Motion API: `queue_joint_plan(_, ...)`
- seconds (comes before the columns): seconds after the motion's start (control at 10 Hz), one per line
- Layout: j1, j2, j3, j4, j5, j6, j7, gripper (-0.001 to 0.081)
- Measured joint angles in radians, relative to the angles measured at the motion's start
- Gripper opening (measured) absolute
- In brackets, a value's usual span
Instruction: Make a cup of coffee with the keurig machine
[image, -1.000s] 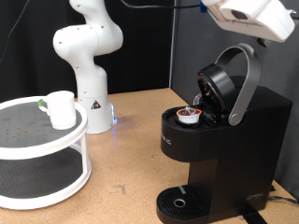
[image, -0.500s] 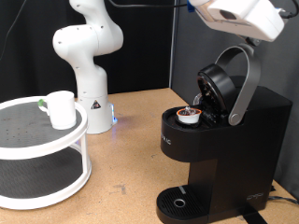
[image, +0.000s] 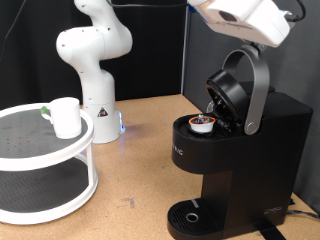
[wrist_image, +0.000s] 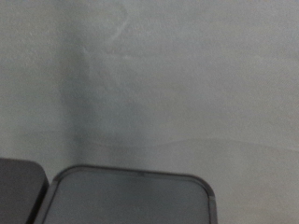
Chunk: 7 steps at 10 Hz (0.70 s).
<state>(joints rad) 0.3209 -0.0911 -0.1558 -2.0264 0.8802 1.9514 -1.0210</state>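
Observation:
The black keurig machine (image: 240, 150) stands at the exterior view's right with its brew head raised. A small white pod with a brown top (image: 203, 123) sits in the open holder. The grey arched handle (image: 258, 90) stands up. My gripper (image: 245, 20) is a white hand right above the top of the handle; its fingers do not show. The white cup (image: 66, 116) stands on the round white stand at the left, far from the gripper. The wrist view is blurred, showing a grey surface and a dark rounded edge (wrist_image: 131, 196).
The round white two-level stand (image: 40, 150) is at the exterior view's left. The white arm base (image: 95, 60) stands behind it. The round drip tray (image: 190, 217) at the machine's foot holds nothing. Bare wooden tabletop (image: 140, 160) lies between stand and machine.
My gripper has moved left and slightly down above the handle. The handle and brew head have tipped a little forward and left.

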Motion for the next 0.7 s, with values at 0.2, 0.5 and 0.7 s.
queue_joint_plan(0.2,-0.01,-0.001,-0.009,0.004,-0.009,-0.023,-0.002,0.0)
queue_joint_plan(0.5,-0.037,-0.002,-0.039,0.022,-0.066,-0.096,-0.013,0.0)
queue_joint_plan(0.7,-0.06,-0.001,-0.06,0.022,-0.118,-0.131,-0.018,0.0)
